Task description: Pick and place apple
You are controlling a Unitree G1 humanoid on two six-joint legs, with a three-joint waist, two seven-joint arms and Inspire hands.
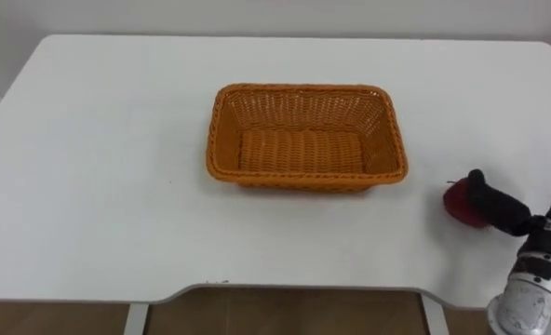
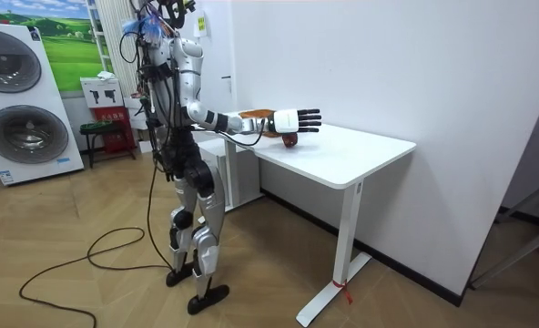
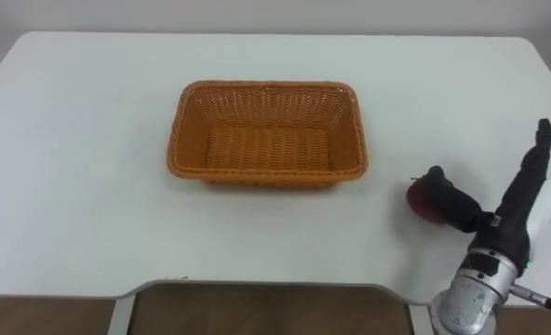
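A dark red apple (image 3: 423,199) lies on the white table (image 3: 89,186), to the right of an orange wicker basket (image 3: 190,140) that has nothing in it. My right hand (image 3: 527,209) comes in from the lower right, open, with straight fingers (image 3: 538,149) pointing away from me. Its thumb (image 3: 454,207) reaches across the apple's right side, and I cannot tell whether it touches. In the room view the hand (image 2: 297,119) hovers just over the apple (image 2: 290,140).
I stand at the table's (image 2: 361,155) long front edge. The basket (image 1: 220,140) sits mid-table, about a hand's width left of the apple (image 1: 458,201). A wall runs behind the table. Washing machines (image 2: 19,100) stand behind me.
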